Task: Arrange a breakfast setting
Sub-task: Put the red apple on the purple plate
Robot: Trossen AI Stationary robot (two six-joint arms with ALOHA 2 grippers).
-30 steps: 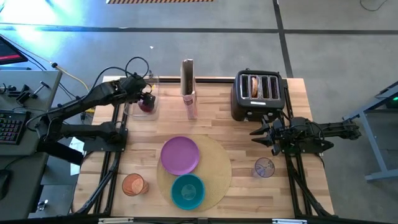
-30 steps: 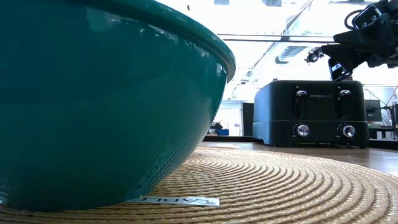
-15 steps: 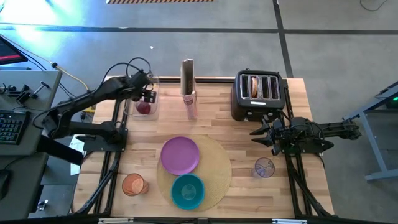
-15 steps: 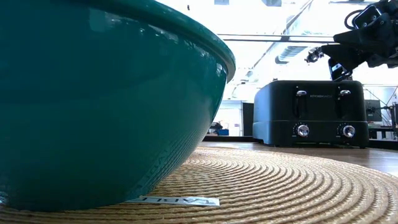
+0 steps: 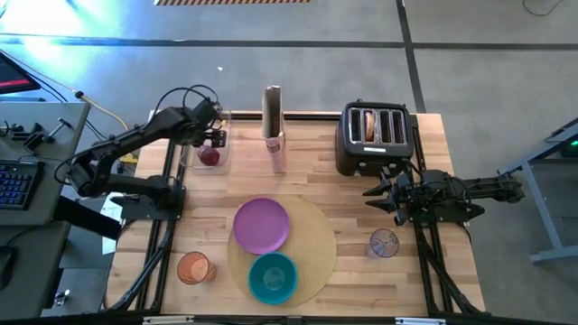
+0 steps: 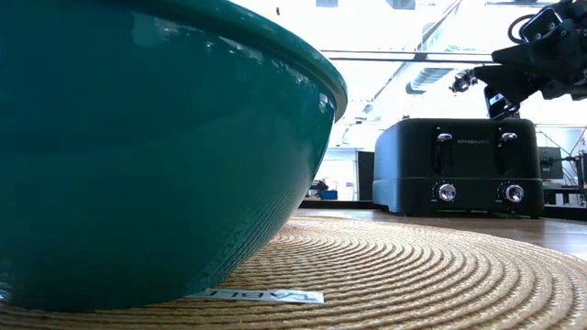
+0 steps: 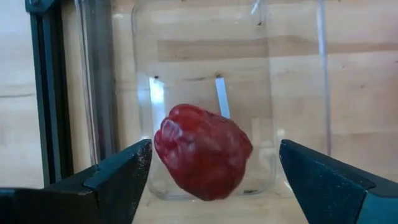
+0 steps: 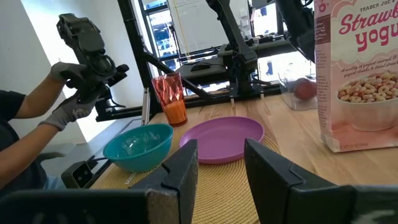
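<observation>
Now the left gripper hangs over the back left corner of the wooden table, right above a clear plastic tub. Its two dark fingers stand wide open, one on each side of the red fruit — they hold nothing. Inside the tub lies the bumpy red fruit, resting on the tub's floor between the open fingers.

I think the fruit is light and a bit soft, so a hard squeeze could squash it. Its skin looks shiny and may slip. The best place to grab it looks like the fat middle, with one finger on each side. The tub walls are close, so the fingers need to go straight down inside them.

The right gripper waits just in front of the black four-slot toaster, near the clear glass. Its fingers are a little way apart and hold nothing.

The round tan woven mat sits at the middle front. On it are the purple plate and the small teal bowl — the orange cup stands just beside the mat.
</observation>
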